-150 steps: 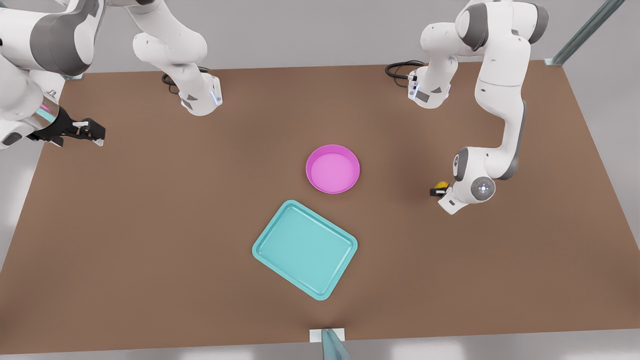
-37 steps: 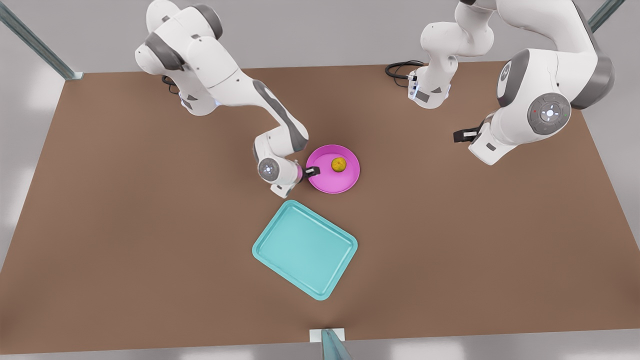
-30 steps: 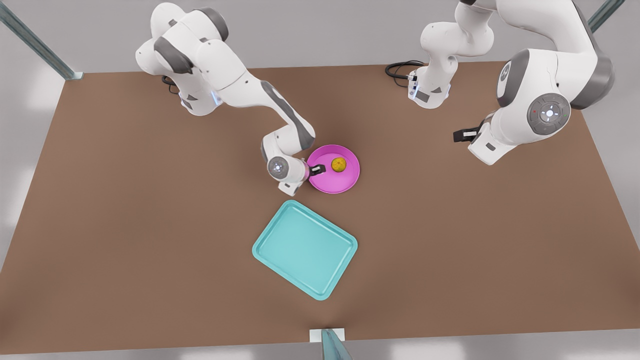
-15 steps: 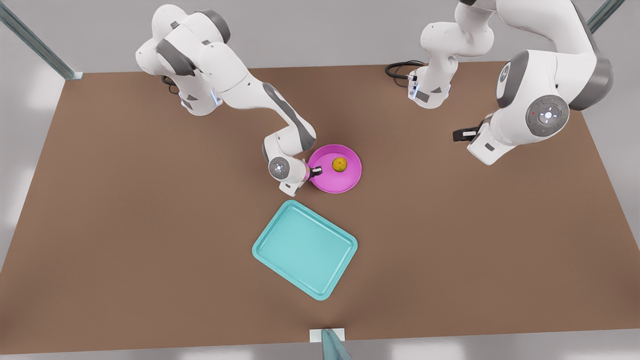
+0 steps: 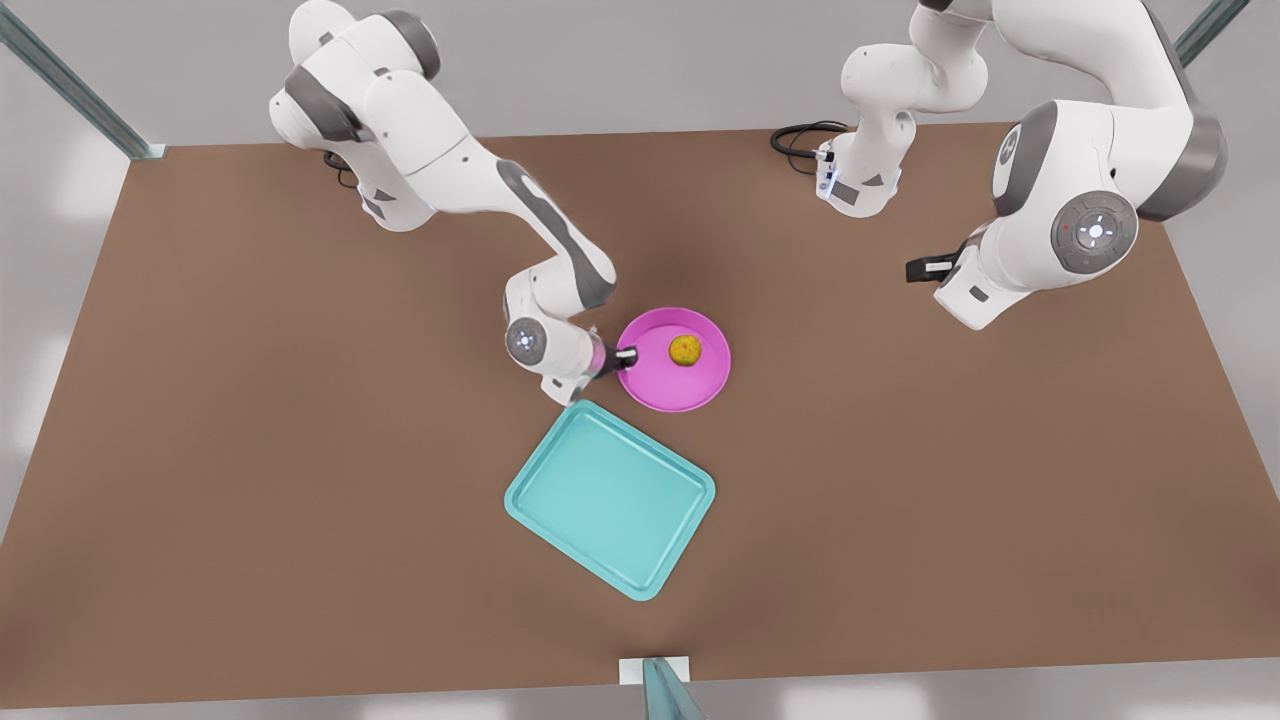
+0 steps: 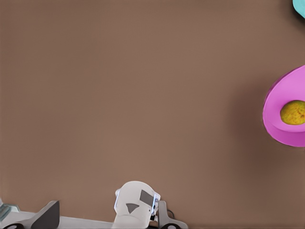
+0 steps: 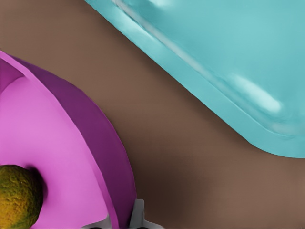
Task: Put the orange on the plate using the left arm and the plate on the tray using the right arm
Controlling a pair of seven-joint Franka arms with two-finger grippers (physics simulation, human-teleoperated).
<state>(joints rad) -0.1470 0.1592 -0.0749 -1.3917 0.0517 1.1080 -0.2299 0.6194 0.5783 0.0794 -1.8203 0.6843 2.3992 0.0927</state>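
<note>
Plate [image 5: 700,385] carrying orange [image 5: 685,349], rim pinched by right gripper [image 5: 624,355]; left gripper [image 5: 918,270] waiting.

No readable text, labels, brand names, numbers or signs appear anywhere in these views: none on the white robot arms, the brown worktop [image 5: 300,450], the pink plate [image 5: 700,390], the orange [image 5: 685,349] or the teal tray [image 5: 610,497]. The small light and button markings on the arm joints at the upper right of the front view carry no legible characters.
</note>
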